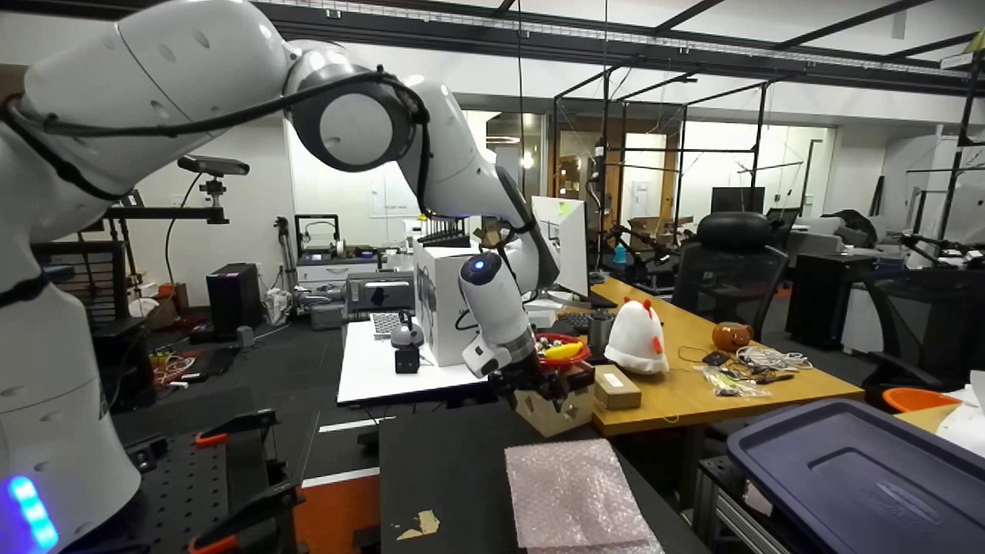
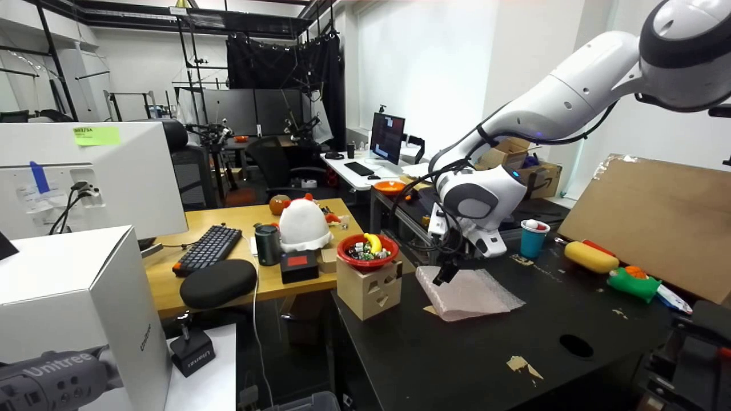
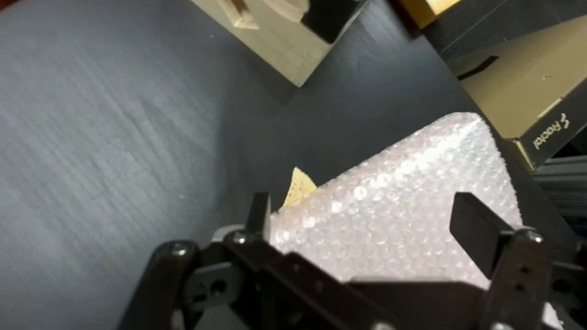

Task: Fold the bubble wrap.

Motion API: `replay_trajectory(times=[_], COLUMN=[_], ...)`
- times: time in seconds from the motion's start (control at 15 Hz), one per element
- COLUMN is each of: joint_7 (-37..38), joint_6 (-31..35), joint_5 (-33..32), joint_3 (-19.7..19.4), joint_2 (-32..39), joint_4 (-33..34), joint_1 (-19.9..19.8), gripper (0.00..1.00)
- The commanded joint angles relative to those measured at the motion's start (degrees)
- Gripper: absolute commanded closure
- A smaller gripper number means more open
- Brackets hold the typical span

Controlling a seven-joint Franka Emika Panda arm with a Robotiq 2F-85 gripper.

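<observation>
The bubble wrap [image 1: 577, 492] is a translucent pinkish-white sheet lying on the black table. It also shows in an exterior view [image 2: 471, 294], with a rounded, layered front edge and a thinner part at one side. In the wrist view the bubble wrap [image 3: 403, 220] lies below and between the fingers, with one rounded edge and corner in sight. My gripper [image 3: 362, 208] is open with nothing between its fingers. It hangs over the bubble wrap near one edge in an exterior view [image 2: 445, 275]. No fingertip touches the sheet. The gripper body hides part of the sheet.
A wooden shape-sorter box [image 2: 368, 291] stands at the table's edge with a red bowl [image 2: 349, 254] on it. A blue cup [image 2: 532, 240], a yellow toy [image 2: 591, 257], a green toy [image 2: 634, 284] and a cardboard panel [image 2: 657, 222] stand along another side. A dark lid [image 1: 854, 462] is nearby.
</observation>
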Motion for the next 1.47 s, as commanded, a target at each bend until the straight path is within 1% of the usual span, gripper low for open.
replay_trajectory(times=[0.0,0.2,0.33,0.47,0.6,0.8,1.2,1.27,1.4], joint_7=[-12.8,-19.3,-23.0,-25.9,-28.6,-32.1,-37.5,-39.4,-43.1], joint_6=[0.0,0.0,0.0,-0.1,-0.1,-0.1,-0.1,-0.1,-0.1], joint_5=[2.0,9.2,13.1,15.7,17.7,20.0,24.8,26.4,28.8], joint_3=[2.2,-5.0,-8.2,-10.4,-11.7,-12.6,-15.3,-15.1,-14.4], joint_2=[3.1,4.8,5.5,5.9,5.8,5.7,5.3,5.2,5.4], joint_4=[-2.8,-2.2,-1.8,-1.6,-1.6,-1.5,-1.8,-3.1,-3.8], joint_1=[-3.5,1.2,3.5,5.3,6.7,7.8,10.5,10.2,9.7], gripper=[0.0,0.0,0.0,0.0,0.0,0.0,0.0,0.0,0.0])
